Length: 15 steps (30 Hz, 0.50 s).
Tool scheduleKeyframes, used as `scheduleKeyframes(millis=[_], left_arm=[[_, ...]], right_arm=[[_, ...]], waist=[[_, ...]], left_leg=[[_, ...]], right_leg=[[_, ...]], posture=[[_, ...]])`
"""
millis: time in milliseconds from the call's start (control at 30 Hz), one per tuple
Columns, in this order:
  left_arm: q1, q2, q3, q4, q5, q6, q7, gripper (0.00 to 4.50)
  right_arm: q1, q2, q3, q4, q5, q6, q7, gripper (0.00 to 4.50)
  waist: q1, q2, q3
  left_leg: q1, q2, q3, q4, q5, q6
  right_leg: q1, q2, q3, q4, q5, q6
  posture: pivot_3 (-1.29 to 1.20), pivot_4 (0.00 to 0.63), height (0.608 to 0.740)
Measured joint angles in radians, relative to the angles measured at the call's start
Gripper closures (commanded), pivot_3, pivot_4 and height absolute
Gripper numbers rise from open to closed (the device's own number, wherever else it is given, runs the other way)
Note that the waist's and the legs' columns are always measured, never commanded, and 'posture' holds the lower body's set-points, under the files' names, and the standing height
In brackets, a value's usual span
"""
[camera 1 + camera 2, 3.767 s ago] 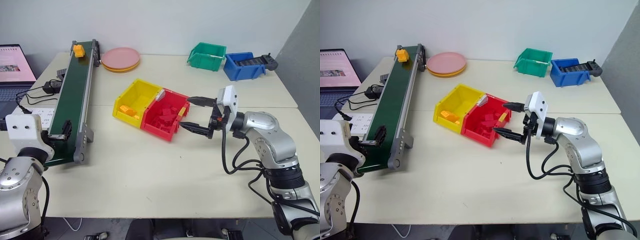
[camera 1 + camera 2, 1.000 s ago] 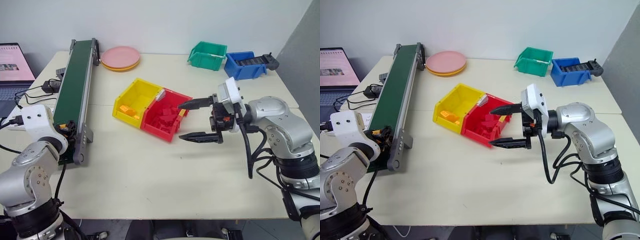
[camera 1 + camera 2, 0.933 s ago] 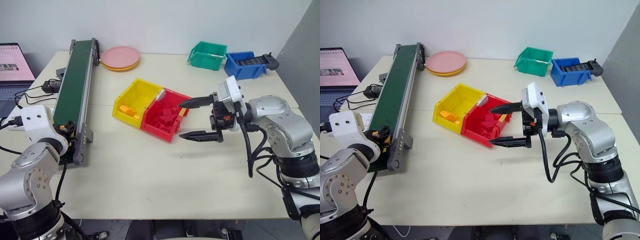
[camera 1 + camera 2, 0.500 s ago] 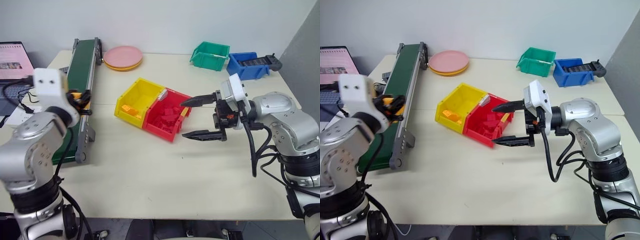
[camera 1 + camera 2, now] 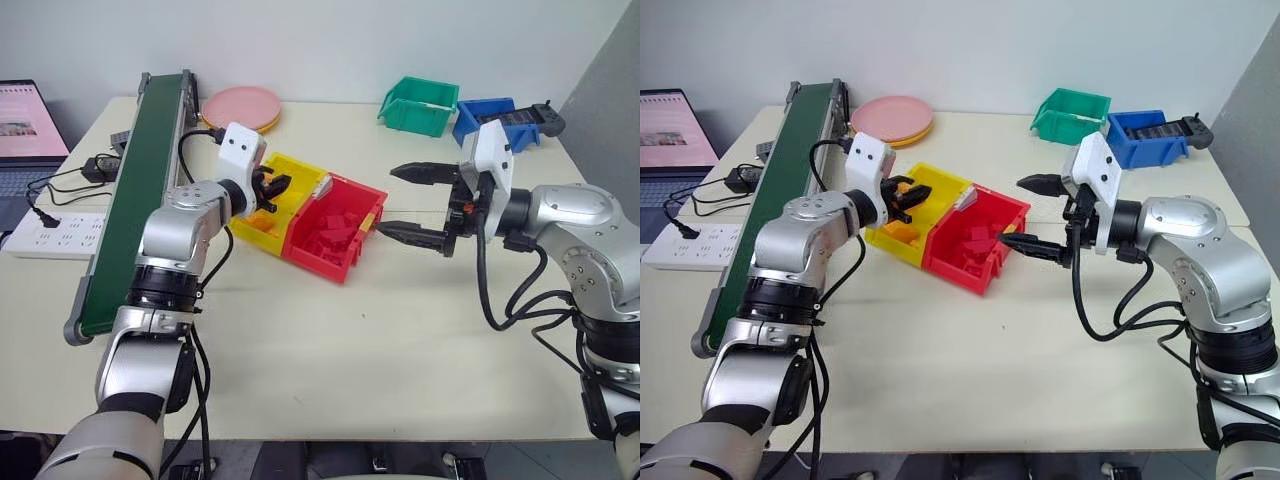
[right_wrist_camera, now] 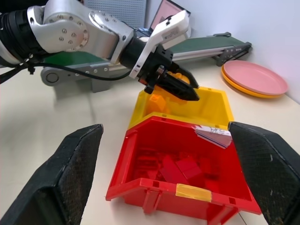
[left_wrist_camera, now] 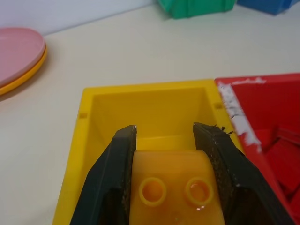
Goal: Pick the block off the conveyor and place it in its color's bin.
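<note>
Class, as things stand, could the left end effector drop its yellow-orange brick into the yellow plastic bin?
Probably yes: the left end effector holds the yellow-orange plastic brick over the open-top yellow plastic bin, with nothing between them.

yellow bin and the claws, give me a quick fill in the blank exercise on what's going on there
1. The left claw is shut on the yellow-orange ____.
2. That claw hangs over the yellow bin, which stands touching the ____ bin.
3. The right claw is ____ and holds nothing.
4. The stacked plates at the far end of the conveyor are pink on top, with a ____ one beneath.

Missing words: block; red; open; yellow
</note>
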Motion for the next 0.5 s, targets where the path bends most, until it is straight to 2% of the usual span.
scheduleKeyframes(millis=[167, 367, 467, 500], left_arm=[[-0.032, -0.014, 0.0, 0.081, 0.029, -0.084, -0.027, 1.3], [-0.031, -0.011, 0.003, 0.073, 0.042, -0.092, -0.047, 0.03], [-0.009, 0.0, 0.018, 0.008, 0.042, -0.083, -0.043, 0.03], [0.028, 0.028, 0.027, -0.082, 0.04, -0.062, -0.043, 0.03]], right_arm=[[0.014, -0.013, -0.001, -0.04, 0.011, 0.009, -0.015, 0.0], [0.014, -0.013, -0.001, -0.04, 0.014, 0.008, -0.018, 0.0], [0.014, -0.013, 0.0, -0.038, 0.014, 0.005, -0.017, 0.0], [0.016, -0.012, 0.002, -0.038, 0.013, 0.001, -0.016, 0.0]], waist=[[0.003, 0.0, 0.0], [0.004, 0.0, 0.0], [0.003, 0.0, 0.0], [-0.002, 0.0, 0.0]], left_leg=[[0.001, -0.001, 0.001, 0.002, -0.002, 0.004], [0.001, -0.001, 0.0, 0.002, -0.002, 0.004], [0.001, -0.001, 0.0, 0.002, -0.002, 0.004], [0.001, 0.0, 0.0, 0.002, -0.002, 0.004]], right_leg=[[0.001, -0.001, 0.001, 0.002, 0.0, 0.0], [0.001, 0.0, 0.0, 0.004, 0.0, 0.0], [0.001, 0.0, 0.0, 0.004, 0.0, 0.0], [0.001, 0.0, 0.001, 0.004, 0.0, 0.0]], posture=[[0.0, 0.15, 0.74], [0.0, 0.15, 0.74], [0.0, 0.15, 0.74], [0.0, 0.15, 0.74]])
